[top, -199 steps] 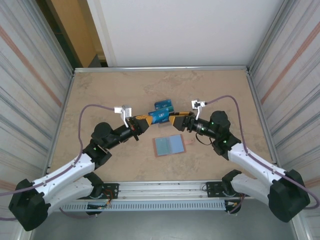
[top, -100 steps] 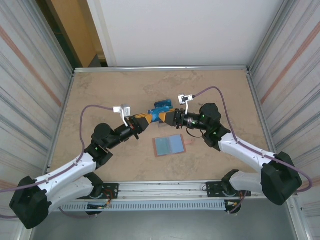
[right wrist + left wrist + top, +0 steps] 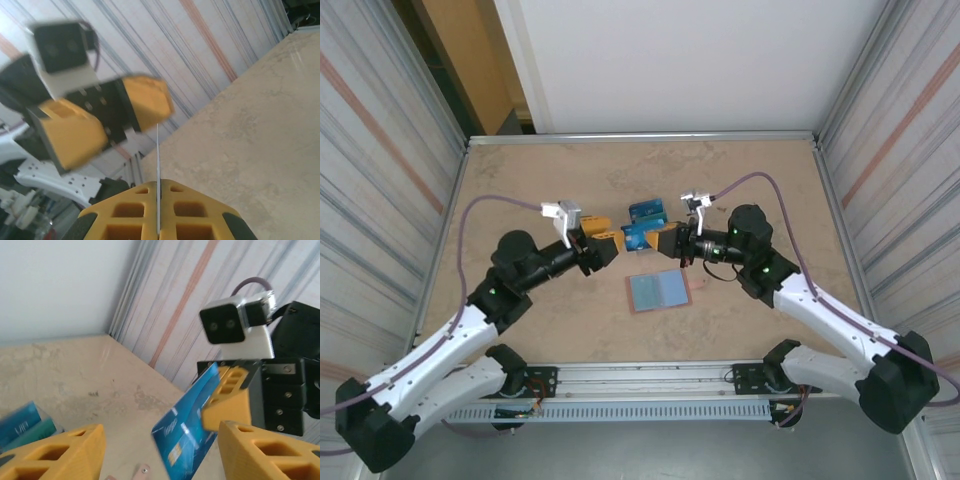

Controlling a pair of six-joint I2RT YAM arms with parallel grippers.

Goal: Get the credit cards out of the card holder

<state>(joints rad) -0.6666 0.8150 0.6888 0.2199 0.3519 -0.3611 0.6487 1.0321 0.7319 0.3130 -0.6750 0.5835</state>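
**Thin blue plastic credit card [image 3: 185,432] held in mid-air.**
My right gripper [image 3: 159,192] clamps one edge; my left gripper [image 3: 162,452] stands apart. Likely light, stiff, slick: pinch its flat faces.

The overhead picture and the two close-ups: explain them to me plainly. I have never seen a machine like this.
These are two robot arms bolted at the near edge of a table. The overhead picture looks down from above and behind them; each close-up comes from a camera on one wrist. On the table lie an opened card holder and a couple of blue and teal cards. The right gripper is shut on one blue card, held above the table. The left gripper faces it, open, not gripping the card.
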